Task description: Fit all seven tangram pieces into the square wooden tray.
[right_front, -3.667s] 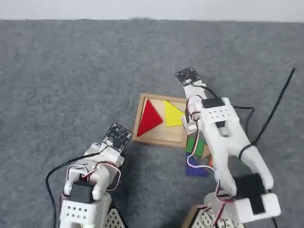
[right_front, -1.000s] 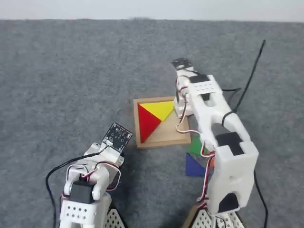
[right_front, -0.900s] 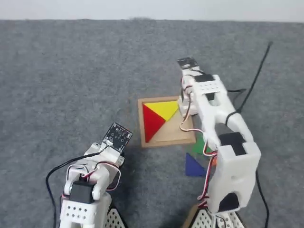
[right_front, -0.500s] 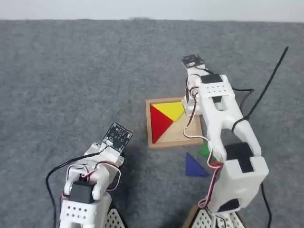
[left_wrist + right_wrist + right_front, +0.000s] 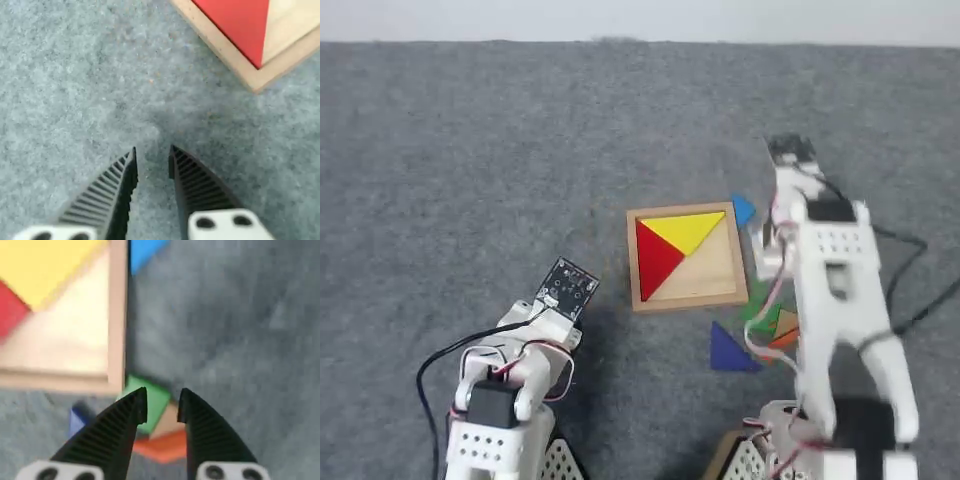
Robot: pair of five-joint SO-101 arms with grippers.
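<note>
The square wooden tray (image 5: 738, 262) lies mid-table with a red triangle (image 5: 655, 258) and a yellow triangle (image 5: 686, 230) seated in it. A light blue piece (image 5: 744, 210) lies just off its far right corner. Green (image 5: 756, 304), tan (image 5: 786, 321) and orange (image 5: 783, 338) pieces cluster by its near right corner, beside a dark blue triangle (image 5: 727, 350). My right gripper (image 5: 161, 399) hovers over the green piece (image 5: 155, 399), narrowly open and holding nothing. My left gripper (image 5: 153, 152) is narrowly open over bare carpet, near the tray's corner (image 5: 255, 77).
Grey carpet covers the whole table. The right arm (image 5: 830, 290) stretches along the tray's right side, above the loose pieces. The left arm (image 5: 525, 370) sits at the near left. Wide free carpet lies to the left and beyond the tray.
The tray slid right and squared up, with the yellow triangle now seated. The right arm then swung right off the tray, uncovering the light blue piece. The left arm stayed still.
</note>
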